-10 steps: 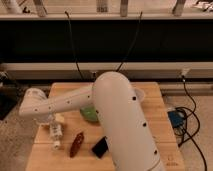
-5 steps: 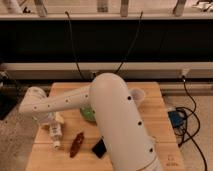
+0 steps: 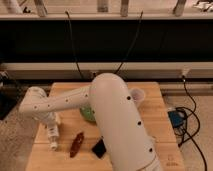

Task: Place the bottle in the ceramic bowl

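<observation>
The robot's white arm (image 3: 117, 115) reached from its bulky elbow out to the left and bent down, so that the claw (image 3: 52, 123) sat low over the near-left part of the light wooden counter (image 3: 155, 107), right at the small slim clear-whitish plastic bottle with a white cap (image 3: 53, 136). Whether the claw was wide, narrow or already holding the bottle could not be told, since the wrist covered it. The bottle lay on the counter with its cap towards the near edge, apart to the left of the round glossy green ceramic bowl (image 3: 88, 115), which peeped out from behind the arm near the counter's middle. Right of the bottle lay a reddish-brown elongated object (image 3: 76, 144), then a flat black rectangle (image 3: 99, 148). A pale cup-like vessel (image 3: 138, 94) stood far right. The step in hand looked like the grasp. To do it well, the claw should take the bottle squarely across the middle of its slim body so it cannot roll or swing. It should then lift high enough to clear the bowl's rim before travelling right, clear of the reddish-brown object. Against the frame 0.5 s earlier, little differed: the arm held much the same pose, the bottle had shifted slightly to the left, not visibly raised, and the other 4 things had not moved.
</observation>
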You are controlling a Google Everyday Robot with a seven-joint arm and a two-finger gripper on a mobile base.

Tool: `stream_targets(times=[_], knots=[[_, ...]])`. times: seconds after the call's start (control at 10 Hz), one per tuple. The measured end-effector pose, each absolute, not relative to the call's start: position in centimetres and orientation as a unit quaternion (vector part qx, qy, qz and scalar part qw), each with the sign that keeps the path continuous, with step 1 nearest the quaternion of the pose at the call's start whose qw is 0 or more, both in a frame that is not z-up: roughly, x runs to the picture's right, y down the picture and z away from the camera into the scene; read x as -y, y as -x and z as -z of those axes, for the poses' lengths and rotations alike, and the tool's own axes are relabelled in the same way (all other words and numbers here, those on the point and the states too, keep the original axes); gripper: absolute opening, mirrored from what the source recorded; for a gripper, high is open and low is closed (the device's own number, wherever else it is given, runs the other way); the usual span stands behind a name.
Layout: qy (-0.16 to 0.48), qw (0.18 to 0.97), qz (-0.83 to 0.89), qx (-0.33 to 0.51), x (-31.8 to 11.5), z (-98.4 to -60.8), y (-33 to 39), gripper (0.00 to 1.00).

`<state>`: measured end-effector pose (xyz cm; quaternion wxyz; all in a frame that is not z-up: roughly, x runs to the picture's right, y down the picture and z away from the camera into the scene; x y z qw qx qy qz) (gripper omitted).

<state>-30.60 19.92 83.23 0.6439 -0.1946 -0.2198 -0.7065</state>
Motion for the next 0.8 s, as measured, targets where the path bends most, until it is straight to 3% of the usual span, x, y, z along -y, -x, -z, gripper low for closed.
stream_targets(times=[0.8], knots=[[0.179, 0.687, 0.674, 0.205, -12.9, -80.7, 25.3, 0.0]])
